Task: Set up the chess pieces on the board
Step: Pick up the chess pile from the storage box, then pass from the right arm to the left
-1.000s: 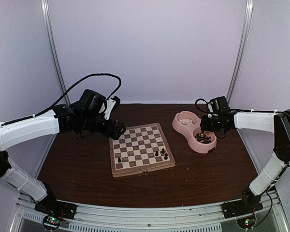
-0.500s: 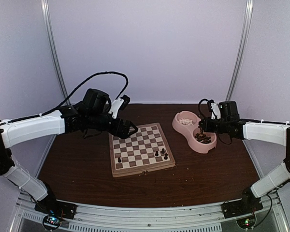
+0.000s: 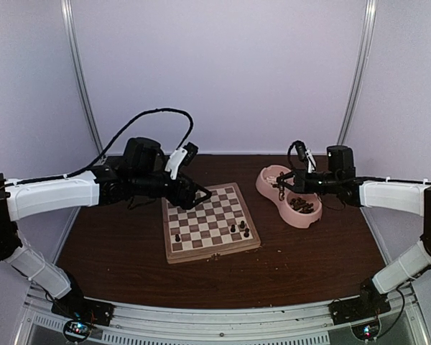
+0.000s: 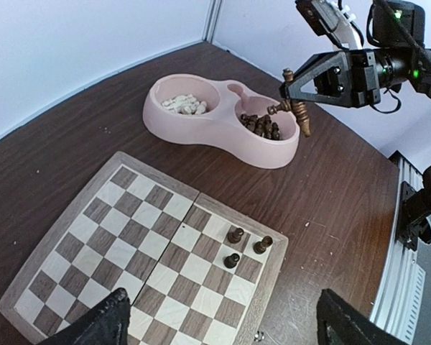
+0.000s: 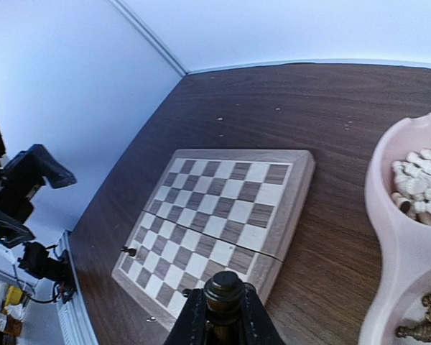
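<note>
Bench [image 3: 309, 253] carrying the board [image 3: 210, 221], pink bowl [image 3: 271, 190] to its right. Left claw [image 4: 226, 325], jaws apart, hovers over the board's far edge. Right claw [image 4: 292, 97], nearer the bowl, is clamped on a dark chess piece [image 4: 302, 122], roughly upright; the board lies to its left.

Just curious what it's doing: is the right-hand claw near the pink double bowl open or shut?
Shut: both wrist views show the right gripper pinching a dark brown turned chess piece.
</note>
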Available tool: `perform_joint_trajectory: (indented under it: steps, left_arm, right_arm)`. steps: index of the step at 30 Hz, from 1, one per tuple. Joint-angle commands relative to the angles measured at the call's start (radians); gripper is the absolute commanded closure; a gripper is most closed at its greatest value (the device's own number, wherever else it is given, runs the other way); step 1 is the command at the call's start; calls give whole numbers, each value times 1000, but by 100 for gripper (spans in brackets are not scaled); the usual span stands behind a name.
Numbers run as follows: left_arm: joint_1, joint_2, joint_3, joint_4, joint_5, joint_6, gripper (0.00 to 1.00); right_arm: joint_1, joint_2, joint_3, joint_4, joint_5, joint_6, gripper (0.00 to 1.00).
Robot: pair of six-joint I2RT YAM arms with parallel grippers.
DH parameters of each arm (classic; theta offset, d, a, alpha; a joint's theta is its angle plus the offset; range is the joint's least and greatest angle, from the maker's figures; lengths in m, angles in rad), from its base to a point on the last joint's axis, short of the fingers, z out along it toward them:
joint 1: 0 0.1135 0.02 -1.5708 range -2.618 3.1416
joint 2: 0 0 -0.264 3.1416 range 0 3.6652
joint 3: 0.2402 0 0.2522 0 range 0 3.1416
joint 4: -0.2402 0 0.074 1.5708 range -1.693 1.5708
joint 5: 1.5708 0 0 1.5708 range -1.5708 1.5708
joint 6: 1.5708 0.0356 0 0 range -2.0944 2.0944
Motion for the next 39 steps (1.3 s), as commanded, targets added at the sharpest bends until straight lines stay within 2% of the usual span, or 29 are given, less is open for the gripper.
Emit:
perform_joint_trajectory:
  steps: [1, 7, 10, 21, 31, 39]
  left_arm:
    - [7, 10, -77, 268, 78, 145, 12]
    - [7, 32, -287, 784, 178, 317, 14]
    - [7, 67, -337, 957, 269, 385, 16]
    - [5, 109, -338, 1066, 332, 433, 25]
    - [4, 142, -331, 1127, 412, 446, 32]
    - [-2, 151, -323, 1112, 397, 457, 35]
  right_arm:
    - [45, 12, 45, 84, -198, 90, 90]
    - [129, 3, 74, 158, -275, 206, 91]
    - [170, 11, 93, 218, -322, 281, 91]
    - [310, 86, 187, 255, -422, 342, 91]
    - [334, 186, 202, 532, -444, 537, 92]
    - [336, 220, 221, 540, -437, 542, 95]
